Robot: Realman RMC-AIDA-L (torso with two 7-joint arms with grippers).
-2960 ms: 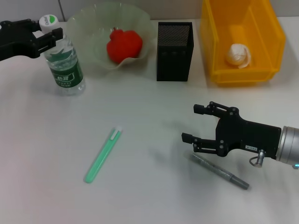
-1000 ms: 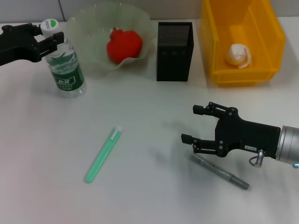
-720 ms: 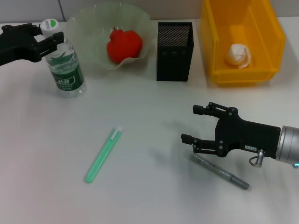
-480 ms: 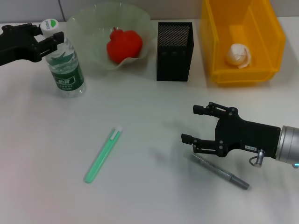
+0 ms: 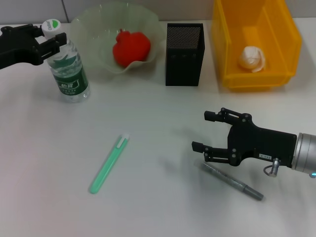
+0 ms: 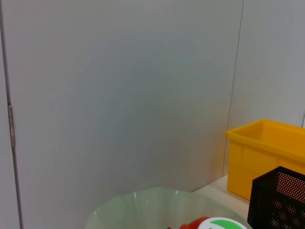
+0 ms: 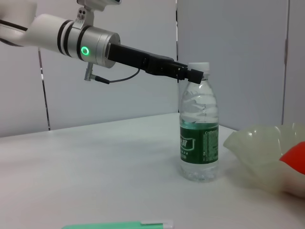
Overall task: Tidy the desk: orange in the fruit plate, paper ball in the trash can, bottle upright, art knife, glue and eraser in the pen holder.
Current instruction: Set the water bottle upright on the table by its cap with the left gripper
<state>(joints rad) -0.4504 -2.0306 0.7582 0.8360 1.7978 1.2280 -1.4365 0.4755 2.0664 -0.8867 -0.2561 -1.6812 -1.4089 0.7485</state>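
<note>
- White desk (image 5: 148,118) against a plain grey wall (image 6: 119,95).
- Left gripper (image 5: 48,35) closed on the upright bottle (image 5: 67,64)'s neck.
- Right gripper (image 5: 207,132) spread, art knife (image 5: 231,181) just beneath it, glue (image 5: 109,163) well left.

bottle (image 5: 67,64) in the upper left still standing upright, left gripper (image 5: 52,38) still at its neck

Head view looks steeply down over the whole counter (image 5: 148,128). The right wrist view sits low, facing across at the bottle (image 7: 199,129) and bowl (image 7: 259,152); the left wrist view faces the wall.
</note>
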